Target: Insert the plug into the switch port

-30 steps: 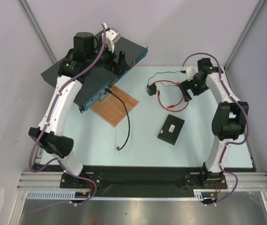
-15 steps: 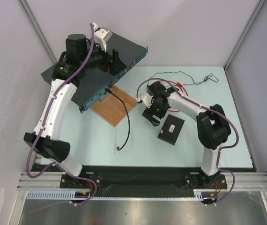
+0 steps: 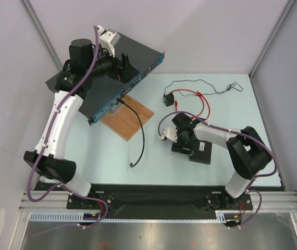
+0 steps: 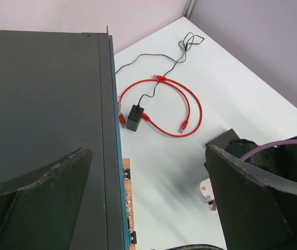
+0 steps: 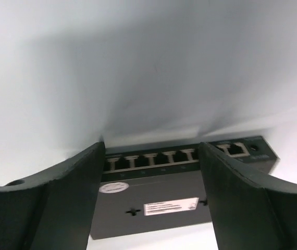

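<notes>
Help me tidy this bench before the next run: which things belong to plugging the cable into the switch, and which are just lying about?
Job:
- plug on red cable
- switch and its ports

Lying about:
- rack unit
- black cable
- wooden board
- cube on thin wire

Rack unit (image 3: 144, 54) far-left on bench (image 3: 109, 153), wooden board (image 3: 134, 117) just in front, thick cable (image 3: 143, 139) trailing twd near edge. Red cable (image 3: 205, 107) loops far-centre, cube (image 3: 168, 99) touching its left side. Switch box (image 3: 203, 154) nearer, right of centre.
</notes>
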`<state>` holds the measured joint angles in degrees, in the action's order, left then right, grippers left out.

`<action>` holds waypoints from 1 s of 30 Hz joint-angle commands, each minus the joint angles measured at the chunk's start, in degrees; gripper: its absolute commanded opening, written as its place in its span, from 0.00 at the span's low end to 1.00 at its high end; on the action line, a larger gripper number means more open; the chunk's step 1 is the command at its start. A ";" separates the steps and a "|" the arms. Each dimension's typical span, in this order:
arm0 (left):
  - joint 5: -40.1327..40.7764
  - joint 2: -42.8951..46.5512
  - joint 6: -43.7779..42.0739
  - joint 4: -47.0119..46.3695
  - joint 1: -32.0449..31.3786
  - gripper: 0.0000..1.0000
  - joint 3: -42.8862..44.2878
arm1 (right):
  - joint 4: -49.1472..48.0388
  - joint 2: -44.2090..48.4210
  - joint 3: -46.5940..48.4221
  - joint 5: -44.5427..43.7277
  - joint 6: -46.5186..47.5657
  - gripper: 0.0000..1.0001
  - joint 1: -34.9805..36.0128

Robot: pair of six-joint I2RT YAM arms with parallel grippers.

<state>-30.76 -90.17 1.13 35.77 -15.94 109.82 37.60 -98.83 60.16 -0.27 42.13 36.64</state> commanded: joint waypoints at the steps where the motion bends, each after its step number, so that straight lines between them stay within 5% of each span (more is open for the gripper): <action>1: -2.54 0.61 1.42 -2.63 0.39 0.96 0.13 | -2.97 2.31 -5.57 -6.75 10.68 0.80 -4.02; 5: -3.60 0.00 0.99 -2.90 0.39 0.95 0.04 | -2.21 4.51 -4.63 -7.99 14.82 0.87 -9.38; 9: -5.62 -0.62 0.46 -3.42 0.30 0.95 -0.22 | 8.07 9.08 2.84 0.93 11.40 0.99 -12.82; 12: -6.68 -0.97 0.46 -4.04 0.39 0.95 -0.22 | 16.87 15.21 6.72 9.38 10.95 1.00 -16.85; 17: -7.47 -1.24 0.81 -5.53 0.30 0.95 -1.18 | 24.26 20.95 0.95 8.28 14.12 1.00 -18.98; 30: -7.21 -0.01 1.69 -7.55 0.39 0.96 -3.82 | 12.86 21.22 -12.34 -4.02 4.73 1.00 -12.83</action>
<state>-36.71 -91.48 2.17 30.76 -15.92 106.83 54.54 -77.47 49.76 1.10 49.74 22.44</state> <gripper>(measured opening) 0.956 0.994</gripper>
